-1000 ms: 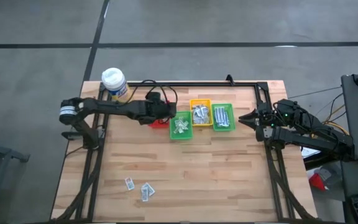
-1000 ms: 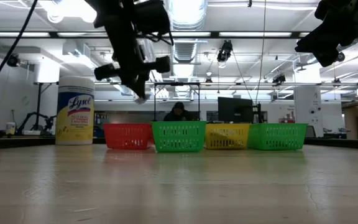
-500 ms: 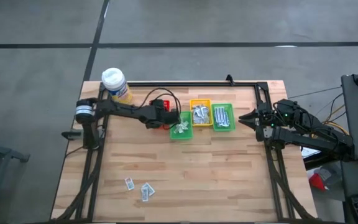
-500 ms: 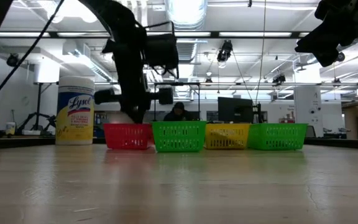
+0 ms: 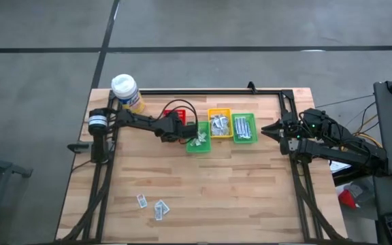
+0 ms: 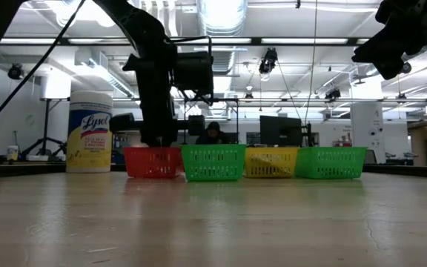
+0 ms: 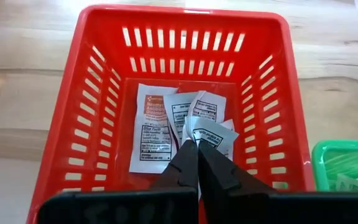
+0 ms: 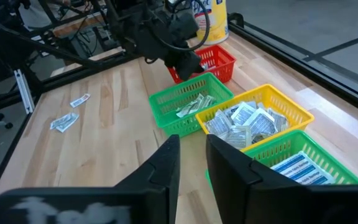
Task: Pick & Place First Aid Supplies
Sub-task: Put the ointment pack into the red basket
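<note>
**Four bins, left gripper in the red one**

You have one red bin, two green and one yellow. Your left gripper hangs inside the red bin, fingers pressed together pinching a packet; only its wrist view shows this. The right gripper waits aside, fingers slightly spread. Three loose packets show from above and in the right wrist view

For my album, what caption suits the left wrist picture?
Left gripper holds a packet over the red bin.

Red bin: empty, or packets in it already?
Not empty. The red bin holds several flat packets on its floor, seen past the left hand.
</note>
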You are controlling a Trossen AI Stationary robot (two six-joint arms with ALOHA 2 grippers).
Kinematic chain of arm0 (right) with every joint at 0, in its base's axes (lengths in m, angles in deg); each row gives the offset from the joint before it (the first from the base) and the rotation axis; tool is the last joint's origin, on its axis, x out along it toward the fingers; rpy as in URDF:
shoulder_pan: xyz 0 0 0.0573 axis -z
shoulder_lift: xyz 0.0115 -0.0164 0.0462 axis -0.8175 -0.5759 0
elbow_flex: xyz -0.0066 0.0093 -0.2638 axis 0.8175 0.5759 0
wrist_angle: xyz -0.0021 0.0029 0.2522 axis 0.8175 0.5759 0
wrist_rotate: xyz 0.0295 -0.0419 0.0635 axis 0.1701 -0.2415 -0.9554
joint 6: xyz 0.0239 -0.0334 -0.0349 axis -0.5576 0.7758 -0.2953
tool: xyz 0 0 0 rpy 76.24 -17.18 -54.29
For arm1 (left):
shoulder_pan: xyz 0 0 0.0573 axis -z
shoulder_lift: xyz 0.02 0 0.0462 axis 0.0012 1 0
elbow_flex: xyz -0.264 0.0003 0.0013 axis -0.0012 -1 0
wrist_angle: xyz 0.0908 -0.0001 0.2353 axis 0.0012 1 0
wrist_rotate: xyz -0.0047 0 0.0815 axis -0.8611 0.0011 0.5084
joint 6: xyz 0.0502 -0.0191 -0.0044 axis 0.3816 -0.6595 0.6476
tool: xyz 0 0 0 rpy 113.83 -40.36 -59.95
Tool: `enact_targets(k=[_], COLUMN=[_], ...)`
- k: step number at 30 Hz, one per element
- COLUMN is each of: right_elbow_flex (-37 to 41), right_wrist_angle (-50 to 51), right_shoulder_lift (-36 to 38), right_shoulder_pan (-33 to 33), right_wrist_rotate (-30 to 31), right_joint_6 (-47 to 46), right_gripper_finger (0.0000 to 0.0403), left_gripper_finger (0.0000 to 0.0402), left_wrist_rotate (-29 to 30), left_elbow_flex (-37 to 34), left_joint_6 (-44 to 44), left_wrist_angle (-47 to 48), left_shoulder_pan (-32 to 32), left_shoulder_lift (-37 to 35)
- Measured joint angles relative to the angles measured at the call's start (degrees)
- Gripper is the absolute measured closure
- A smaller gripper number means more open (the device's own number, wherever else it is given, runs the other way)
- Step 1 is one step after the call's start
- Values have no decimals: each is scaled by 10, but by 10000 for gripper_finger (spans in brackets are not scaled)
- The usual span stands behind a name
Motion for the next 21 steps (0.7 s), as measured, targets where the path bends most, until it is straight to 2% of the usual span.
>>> enact_targets(k=[8, 17, 21], right_elbow_flex=[0, 0, 0], right_wrist_angle=[0, 0, 0], right_shoulder_lift=[0, 0, 0], right_shoulder_pan=[0, 0, 0], right_wrist_rotate=[0, 0, 0], right_joint_6=[0, 0, 0], right_gripper_finger=[319, 333, 335], left_gripper_finger=[383, 293, 270], left_wrist_rotate=[0, 0, -14], left_elbow_flex=[0, 0, 2], left_joint_6=[5, 3, 53], left_wrist_angle=[0, 1, 8], left_shoulder_pan=[0, 0, 1], left_shoulder_lift=[0, -3, -29])
